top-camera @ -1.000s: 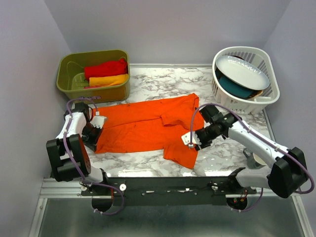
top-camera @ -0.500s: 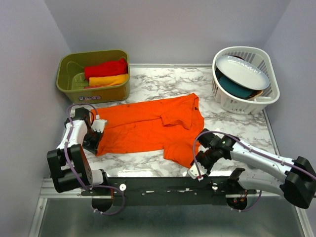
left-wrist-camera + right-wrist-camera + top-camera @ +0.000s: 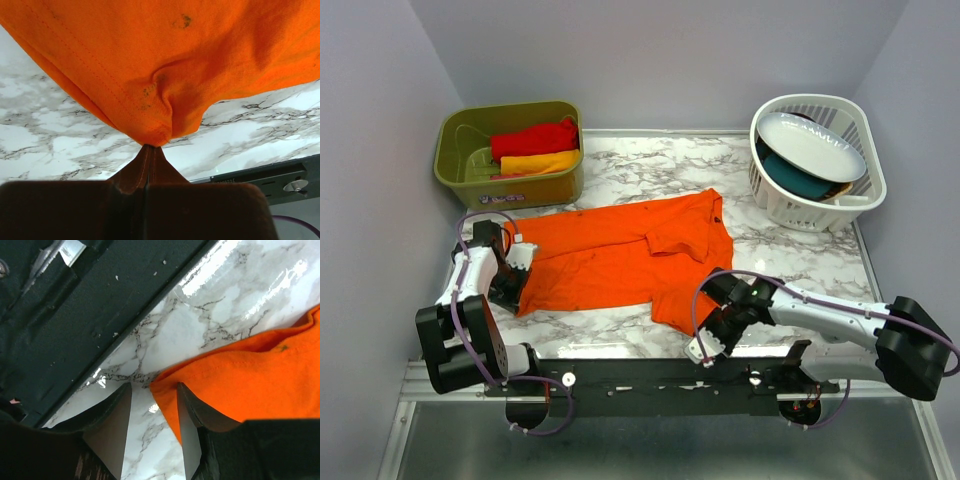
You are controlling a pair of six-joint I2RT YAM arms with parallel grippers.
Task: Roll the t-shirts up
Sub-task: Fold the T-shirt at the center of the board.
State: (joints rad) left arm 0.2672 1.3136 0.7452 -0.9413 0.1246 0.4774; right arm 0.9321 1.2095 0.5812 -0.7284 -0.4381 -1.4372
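1. Bin (image 3: 520, 188) in olive green stands at the far left of the marble table (image 3: 650, 160). Two t-shirts lie bundled inside it, side by side: the red t-shirt (image 3: 532, 138) on the far side and the yellow-orange t-shirt (image 3: 540, 162) just nearer.
2. At the far right stands a white slatted basket (image 3: 800, 212). A white dish (image 3: 812, 145) leans tilted on top in it, with a teal dish (image 3: 795, 178) beneath.
3. The orange t-shirt (image 3: 610, 255) lies spread across the middle of the table, between the two arms. Its right side is rumpled and folded over itself.
4. The left gripper (image 3: 522, 258) is at the shirt's left edge with its jaws pressed together on the cloth. In the left wrist view a pinch of orange fabric (image 3: 175, 60) runs straight into the meeting fingertips (image 3: 148, 147), puckered where they clamp it.
5. The right gripper (image 3: 704, 345) is low at the near edge of the table, at the shirt's near right corner. Its jaws stand apart and hold nothing.
6. From the right wrist, the tip of that orange corner (image 3: 260, 385) lies on the marble in the gap between the fingers (image 3: 152, 387). The cloth runs off behind the right-hand finger. I cannot tell whether that finger touches it.
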